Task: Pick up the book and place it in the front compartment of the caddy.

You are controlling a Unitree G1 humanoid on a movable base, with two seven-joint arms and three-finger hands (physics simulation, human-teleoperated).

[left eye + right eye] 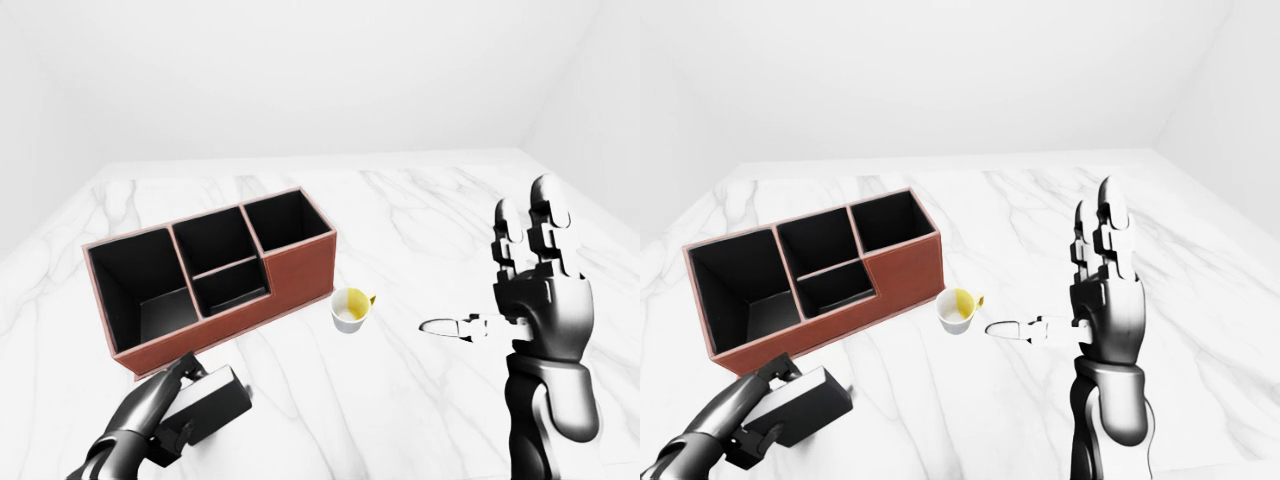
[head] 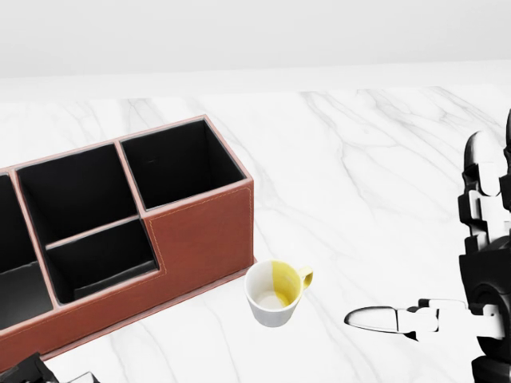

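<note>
In the left-eye view, my left hand [image 1: 160, 415] sits just below the caddy [image 1: 205, 280], with its fingers closed around the dark book [image 1: 205, 405]; I judge the book is gripped so I can carry it to the compartment. The book is not yet in the caddy. A white and yellow cup [image 1: 350, 310] stands just right of the caddy.

In the head view, most of the caddy, the cup and my right hand show; the book is almost out of frame.

In the right-eye view, my right hand [image 1: 1105, 290] is raised well right of the caddy, fingers spread and empty, probably to keep clear.
</note>
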